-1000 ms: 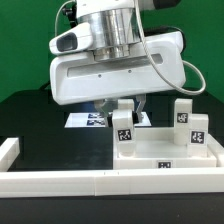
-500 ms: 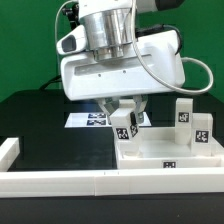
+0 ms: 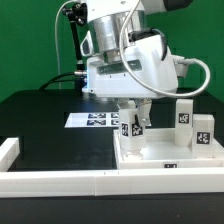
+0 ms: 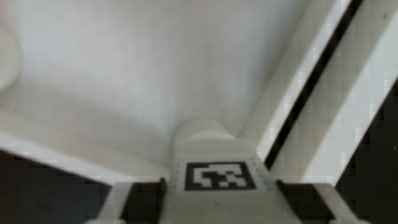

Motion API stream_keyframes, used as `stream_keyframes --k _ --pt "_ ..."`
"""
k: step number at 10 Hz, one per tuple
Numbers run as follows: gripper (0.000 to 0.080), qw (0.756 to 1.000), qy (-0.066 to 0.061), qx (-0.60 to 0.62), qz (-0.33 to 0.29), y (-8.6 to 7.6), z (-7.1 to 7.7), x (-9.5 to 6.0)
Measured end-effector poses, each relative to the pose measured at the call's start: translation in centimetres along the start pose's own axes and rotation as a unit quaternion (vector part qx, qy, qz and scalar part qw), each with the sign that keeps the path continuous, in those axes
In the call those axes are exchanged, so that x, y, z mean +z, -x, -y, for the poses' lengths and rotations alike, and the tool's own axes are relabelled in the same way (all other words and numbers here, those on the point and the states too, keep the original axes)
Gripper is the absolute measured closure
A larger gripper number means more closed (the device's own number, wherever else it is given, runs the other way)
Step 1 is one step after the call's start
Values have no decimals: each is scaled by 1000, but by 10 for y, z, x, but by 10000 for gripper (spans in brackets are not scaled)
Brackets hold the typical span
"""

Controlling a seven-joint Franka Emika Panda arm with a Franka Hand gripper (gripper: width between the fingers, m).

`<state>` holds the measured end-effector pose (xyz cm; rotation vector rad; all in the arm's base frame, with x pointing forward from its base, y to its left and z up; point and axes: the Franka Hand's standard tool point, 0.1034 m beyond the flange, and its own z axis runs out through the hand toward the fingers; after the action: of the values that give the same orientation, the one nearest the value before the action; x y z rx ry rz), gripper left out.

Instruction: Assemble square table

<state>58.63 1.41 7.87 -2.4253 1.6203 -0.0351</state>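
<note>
From the exterior view, the gripper pinches a short white leg from above. The leg stands up tall, straight under the claw, at the near corner of the big white square panel. Two more legs stand on the panel toward the exterior view's right. The marker board lies behind.

From the wrist view, the leg sits between the two dark fingers. It carries a black-and-white tag, with no words to read.
</note>
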Motion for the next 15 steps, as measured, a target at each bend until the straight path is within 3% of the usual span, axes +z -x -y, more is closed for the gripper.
stream_keyframes --k 3,4,5,6,7,12,15 --pt "492 1000 -4 23 4 1 1 0" --pt "326 1000 -4 -7 4 0 1 0" --pt "326 999 -4 -41 3 -3 2 1" --pt "210 999 -4 -45 3 -2 2 1" --pt "164 997 -3 -79 4 -2 1 2" --pt "150 950 2 -311 -2 1 -1 3" --pt "150 906 6 -422 -14 -1 -5 4"
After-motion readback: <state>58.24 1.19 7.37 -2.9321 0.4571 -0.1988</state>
